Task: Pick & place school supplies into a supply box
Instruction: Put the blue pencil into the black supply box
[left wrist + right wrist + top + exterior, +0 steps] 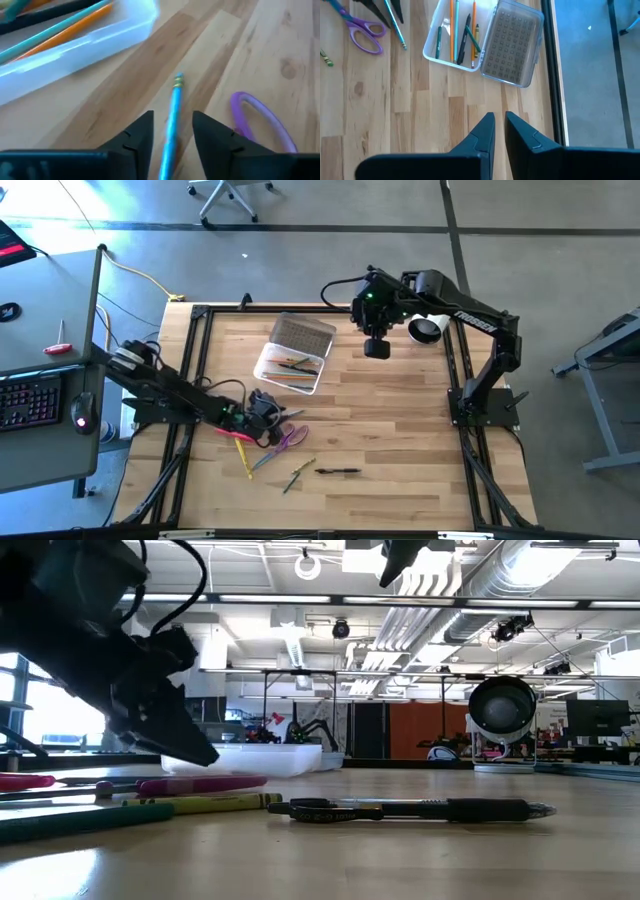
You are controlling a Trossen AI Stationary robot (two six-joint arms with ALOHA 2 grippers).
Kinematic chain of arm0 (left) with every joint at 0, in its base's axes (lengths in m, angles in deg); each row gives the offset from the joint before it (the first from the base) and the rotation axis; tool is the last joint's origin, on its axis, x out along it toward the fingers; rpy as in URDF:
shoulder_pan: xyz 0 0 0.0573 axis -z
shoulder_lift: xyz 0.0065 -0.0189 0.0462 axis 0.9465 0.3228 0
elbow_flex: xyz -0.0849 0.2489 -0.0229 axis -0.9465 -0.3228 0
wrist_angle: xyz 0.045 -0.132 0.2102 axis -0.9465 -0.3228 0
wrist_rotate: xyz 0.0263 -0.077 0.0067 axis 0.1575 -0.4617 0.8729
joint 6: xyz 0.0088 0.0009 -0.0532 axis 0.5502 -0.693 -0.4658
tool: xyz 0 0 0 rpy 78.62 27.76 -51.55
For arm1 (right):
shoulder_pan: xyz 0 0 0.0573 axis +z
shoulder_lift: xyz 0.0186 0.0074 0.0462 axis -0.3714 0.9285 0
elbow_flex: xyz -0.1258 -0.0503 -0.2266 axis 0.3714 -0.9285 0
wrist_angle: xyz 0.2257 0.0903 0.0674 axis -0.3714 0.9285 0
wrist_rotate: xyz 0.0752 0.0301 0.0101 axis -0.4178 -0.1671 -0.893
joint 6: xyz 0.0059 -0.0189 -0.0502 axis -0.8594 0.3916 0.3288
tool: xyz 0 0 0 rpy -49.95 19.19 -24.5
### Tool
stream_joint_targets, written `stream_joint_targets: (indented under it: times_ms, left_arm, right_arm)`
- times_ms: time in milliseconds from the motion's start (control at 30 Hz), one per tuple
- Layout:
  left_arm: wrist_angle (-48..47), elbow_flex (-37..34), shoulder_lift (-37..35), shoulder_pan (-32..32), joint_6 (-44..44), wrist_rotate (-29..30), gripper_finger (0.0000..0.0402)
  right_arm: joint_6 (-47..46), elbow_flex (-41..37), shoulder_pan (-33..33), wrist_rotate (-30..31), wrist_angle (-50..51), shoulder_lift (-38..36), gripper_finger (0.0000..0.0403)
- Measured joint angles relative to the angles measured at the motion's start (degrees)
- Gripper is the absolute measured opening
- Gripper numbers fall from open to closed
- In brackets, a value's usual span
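Observation:
The clear supply box (pixel 268 368) lies open far of the table's middle, its ribbed lid (pixel 303 333) folded back flat, and several pens and pencils (pixel 456 35) lie inside. My left gripper (pixel 172 117) is low over the table near the box. It is open, with a finger on either side of a blue pencil (pixel 175 100) lying on the wood. Purple scissors (pixel 292 438) lie beside it. A pink marker (pixel 232 435), a yellow one (pixel 245 456), a green pencil (pixel 298 473) and a black pen (pixel 338 471) lie nearer the near edge. My right gripper (pixel 499 116) hangs shut, high to the right of the box.
A large white roll (pixel 428 328) lies at the far right, by my right arm's base. Black frame rails (pixel 196 370) run along the table's edges. Bare wood (pixel 400 430) spreads over the middle and right of the table. A desk with a keyboard (pixel 30 400) stands to the left.

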Motion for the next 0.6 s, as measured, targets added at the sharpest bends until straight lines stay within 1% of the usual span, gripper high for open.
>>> stream_joint_targets:
  times_ms: [133, 267, 333, 400, 533, 600]
  left_arm:
    - [-0.4, 1.0, 3.0, 0.0, 1.5, 0.4, 0.0197]
    - [1.2, 0.9, 7.6, 0.1, -1.1, 2.6, 0.0195]
    - [2.0, 0.8, 10.5, 0.1, -4.2, 3.5, 0.0186]
    - [3.5, 1.0, 13.9, 0.2, -6.3, 6.3, 0.0172]
    - [8.2, 1.1, 18.5, 0.1, -7.0, 8.9, 0.0141]
    - [9.0, 1.1, 18.9, 0.1, -6.7, 9.2, 0.0129]
  right_arm:
    - [-0.1, 0.0, 0.0, 0.0, -0.1, 0.0, 0.002]
    - [-0.1, 0.0, 0.0, 0.0, -0.2, 0.0, 0.002]
    - [-0.1, 0.0, 0.0, 0.0, -0.2, 0.0, 0.0019]
    - [-0.1, 0.0, 0.0, 0.0, -0.2, 0.0, 0.0019]
    - [-0.1, 0.0, 0.0, 0.0, -0.2, 0.0, 0.002]
    - [-0.1, 0.0, 0.0, 0.0, -0.1, 0.0, 0.002]
